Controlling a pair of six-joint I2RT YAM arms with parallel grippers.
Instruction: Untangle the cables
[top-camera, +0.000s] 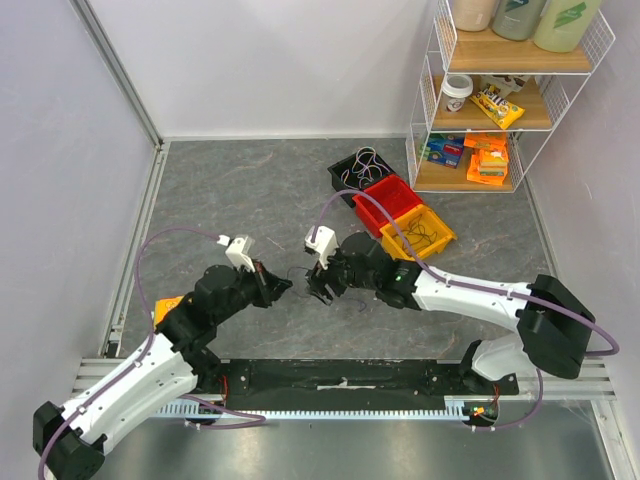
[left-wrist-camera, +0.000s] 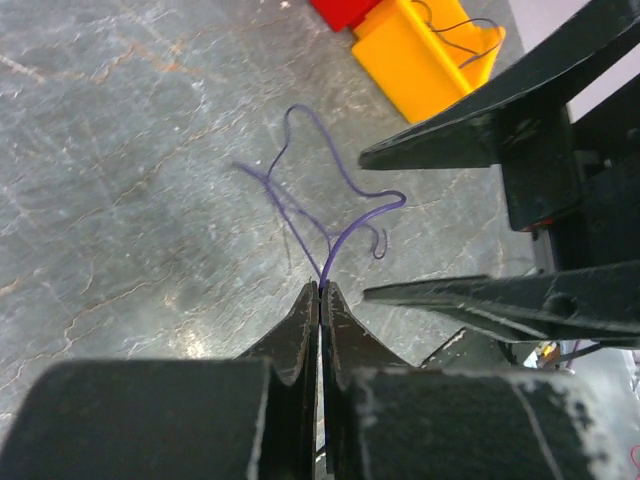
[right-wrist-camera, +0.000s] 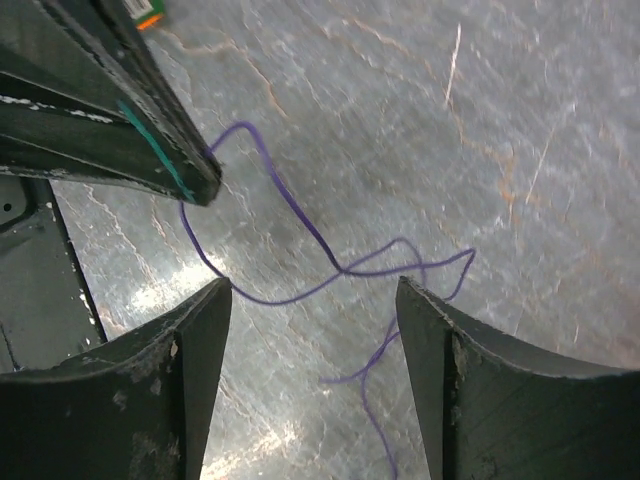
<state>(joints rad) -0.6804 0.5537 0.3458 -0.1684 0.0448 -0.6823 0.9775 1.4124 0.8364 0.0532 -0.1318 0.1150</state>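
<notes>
Closest in, the left gripper (left-wrist-camera: 320, 290) has its jaws pressed tight together on the middle of a thin dark purple cable (left-wrist-camera: 345, 232), so that part is pinned. Just past it, the right gripper (right-wrist-camera: 312, 290) is spread wide and hovers over the rest of the strand, not gripping anything. The cable runs out over the grey table (top-camera: 230, 190) in a few loose loops, with a crossing point (right-wrist-camera: 345, 270) in the middle. It could be a real knot or just strands lying over each other, honestly can't tell from the wrist cam.

This stuff looks featherlight, totally floppy and springy, and probably slips easily. I'd pinch right beside that crossing and ease it away from the pinned part, no yanking. Farther back sit the yellow bin (top-camera: 437, 238) holding more thin wires, then the red bin (top-camera: 388, 195) and the black bin (top-camera: 345, 172).
</notes>
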